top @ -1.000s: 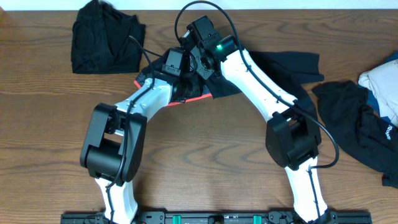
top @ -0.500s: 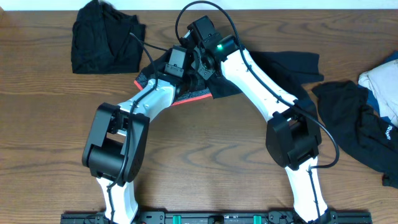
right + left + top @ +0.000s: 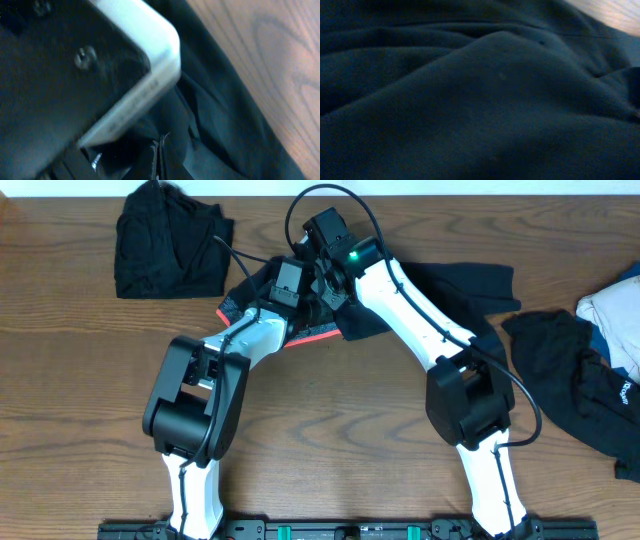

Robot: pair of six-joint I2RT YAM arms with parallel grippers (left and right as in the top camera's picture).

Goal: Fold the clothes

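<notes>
Overhead | trousers [image 3: 470, 285]: black, crumpled, coral band [image 3: 310, 337] | left claw [image 3: 290, 280], right claw [image 3: 159, 150]: closed

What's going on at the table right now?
The left gripper and right gripper meet at the black trousers with the coral-red band, mid-table toward the back. Both are shut at the fabric; whether they hold it can't be seen. Another black garment lies back-left; a pile sits at the right.

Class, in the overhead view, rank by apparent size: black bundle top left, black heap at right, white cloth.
Black heap, largest.
Black bundle, next.
White cloth, smallest, though the frame edge cuts it off.
</notes>
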